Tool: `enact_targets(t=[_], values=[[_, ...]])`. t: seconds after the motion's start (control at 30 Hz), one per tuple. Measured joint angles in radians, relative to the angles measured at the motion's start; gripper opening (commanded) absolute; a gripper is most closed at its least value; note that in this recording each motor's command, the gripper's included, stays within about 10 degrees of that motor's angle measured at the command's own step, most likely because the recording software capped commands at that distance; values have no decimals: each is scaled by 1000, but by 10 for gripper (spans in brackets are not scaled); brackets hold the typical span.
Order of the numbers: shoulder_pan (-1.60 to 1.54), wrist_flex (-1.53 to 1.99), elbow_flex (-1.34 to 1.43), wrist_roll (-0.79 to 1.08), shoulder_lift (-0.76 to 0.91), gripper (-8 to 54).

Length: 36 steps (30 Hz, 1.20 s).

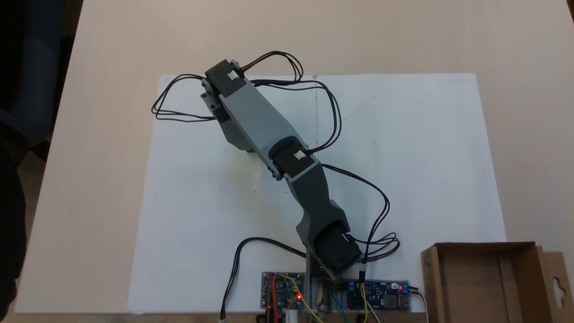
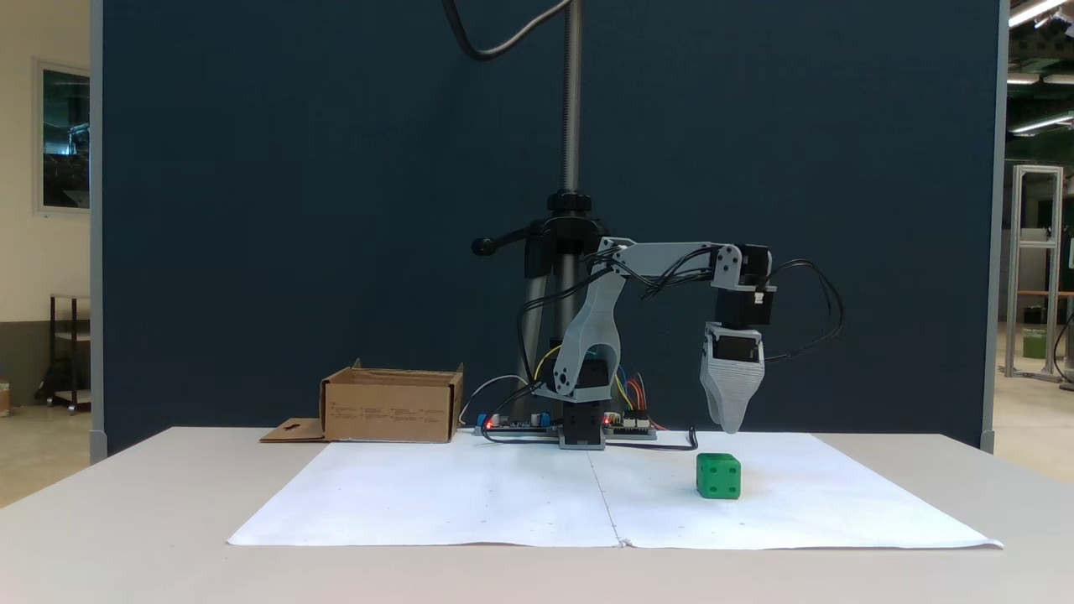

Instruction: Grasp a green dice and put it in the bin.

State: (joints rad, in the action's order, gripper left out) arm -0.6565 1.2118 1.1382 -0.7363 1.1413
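Hovering above the dice
Gripper jaw state unclear; I'd spread it, centre over the dice, then descend straight.

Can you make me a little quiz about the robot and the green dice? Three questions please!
1. True or false: the green dice is already inside the bin.
2. What is the dice resting on? A) the white paper B) the bare table C) the circuit boards
3. Fill in the blank: in the side-on fixed view, the pincer hangs ____ the dice, not touching it.

Key:
1. False. The dice sits out on the paper, far from the bin.
2. A.
3. Above. Its tip points down, and whether it is open or shut cannot be told from here.
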Motion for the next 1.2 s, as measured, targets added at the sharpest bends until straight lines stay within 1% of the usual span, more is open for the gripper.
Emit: enact_targets(t=[1.2], values=[[34, -6, -2, -5, -155, 414]])
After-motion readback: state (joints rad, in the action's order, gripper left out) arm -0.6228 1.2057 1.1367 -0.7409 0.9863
